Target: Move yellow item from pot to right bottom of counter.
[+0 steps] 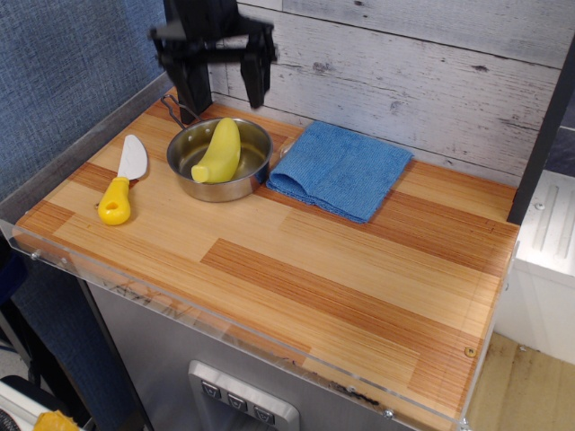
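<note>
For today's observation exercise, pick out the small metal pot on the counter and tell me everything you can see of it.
The pot is a small, shallow, round pan of shiny steel-like metal, with a thin dark wire handle toward the back left. It sits upright at the back left of the wooden counter. A yellow toy banana lies inside, one end leaning on the far rim. A folded blue cloth lies just right of it; contact is unclear. The open gripper hovers above, not touching.
</note>
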Controlling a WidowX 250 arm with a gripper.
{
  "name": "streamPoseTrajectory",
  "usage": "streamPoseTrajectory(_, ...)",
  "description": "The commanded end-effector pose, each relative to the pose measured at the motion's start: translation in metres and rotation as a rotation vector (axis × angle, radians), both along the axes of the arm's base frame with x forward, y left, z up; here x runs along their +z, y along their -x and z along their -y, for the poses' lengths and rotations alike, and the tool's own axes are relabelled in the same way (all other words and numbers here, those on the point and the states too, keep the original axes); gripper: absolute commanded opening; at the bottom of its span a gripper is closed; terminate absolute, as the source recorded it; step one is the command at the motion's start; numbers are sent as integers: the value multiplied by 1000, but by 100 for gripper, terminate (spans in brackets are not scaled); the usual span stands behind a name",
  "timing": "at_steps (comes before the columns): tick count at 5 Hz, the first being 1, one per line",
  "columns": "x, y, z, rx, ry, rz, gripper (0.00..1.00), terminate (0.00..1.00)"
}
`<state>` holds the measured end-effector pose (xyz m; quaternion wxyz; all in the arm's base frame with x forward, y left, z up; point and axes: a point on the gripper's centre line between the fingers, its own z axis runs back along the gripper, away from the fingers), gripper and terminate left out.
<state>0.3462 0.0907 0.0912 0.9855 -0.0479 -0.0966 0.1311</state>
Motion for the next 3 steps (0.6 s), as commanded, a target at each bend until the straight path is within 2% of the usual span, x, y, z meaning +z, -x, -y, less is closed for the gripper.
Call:
streamPoseTrajectory(1, -15, -6, -21, 11, -31, -11, 100, 0)
streamPoseTrajectory(3, -29, -12, -30, 16, -45, -31, 100, 0)
